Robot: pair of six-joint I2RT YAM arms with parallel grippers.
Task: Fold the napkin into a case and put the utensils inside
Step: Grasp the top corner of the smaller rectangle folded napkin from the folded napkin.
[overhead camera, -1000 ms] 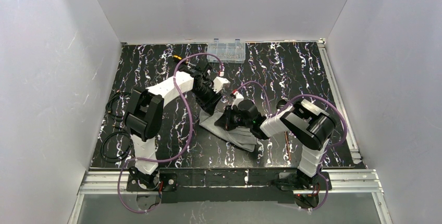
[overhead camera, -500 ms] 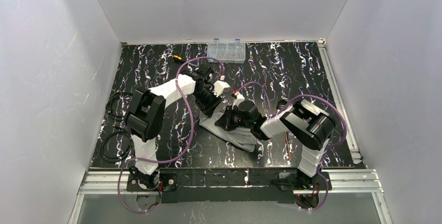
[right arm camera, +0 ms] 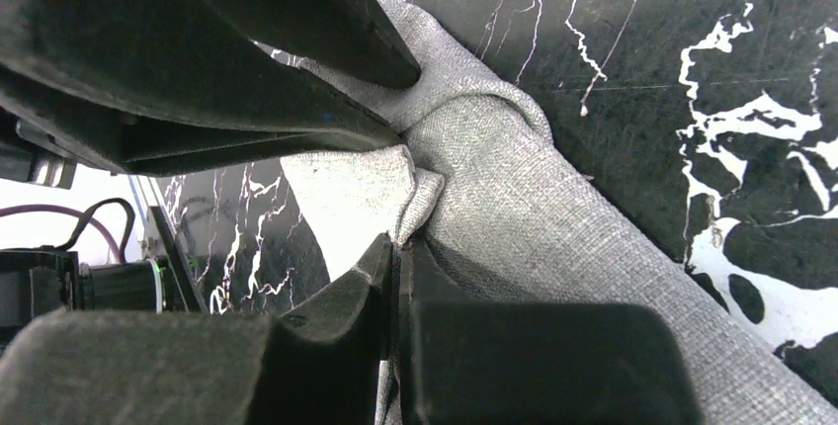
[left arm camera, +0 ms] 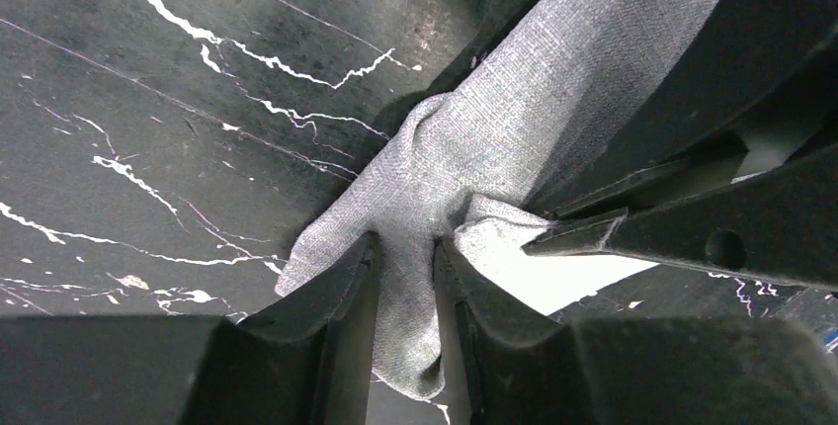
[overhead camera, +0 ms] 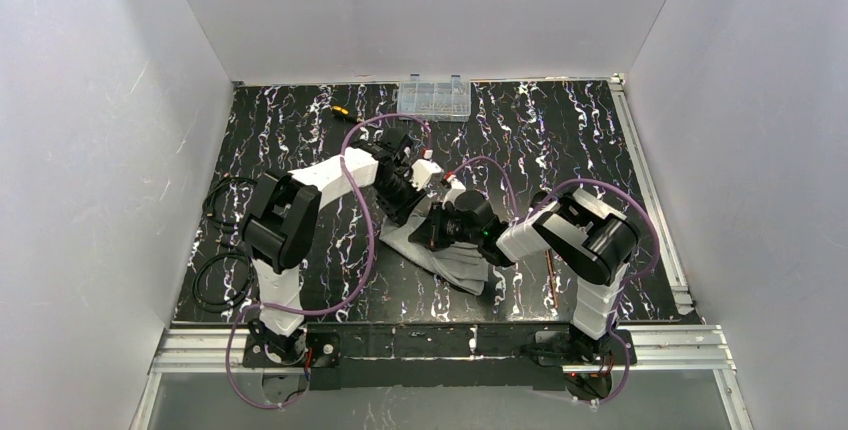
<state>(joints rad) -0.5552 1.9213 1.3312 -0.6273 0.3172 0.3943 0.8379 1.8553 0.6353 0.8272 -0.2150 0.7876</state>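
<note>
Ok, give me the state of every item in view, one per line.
napkin: folded into a narrow layered strip, one end pinched by the right gripper.
left gripper: partly open at a fold of the napkin.
right gripper: shut on the napkin.
utensil: lying on the table, outside the napkin.
plastic box: resting at the far edge; lid too small to tell.
screwdriver: lying flat, untouched.

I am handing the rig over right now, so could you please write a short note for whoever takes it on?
Left hand: partly open at a fold of the napkin.
Right hand: shut on the same cloth, close by.
Napkin lies as a long, rumpled strip on the table; a copper utensil lies beside the right arm, outside it.
Done: rough folding.
Left: shape the case, put the utensils inside.
</note>
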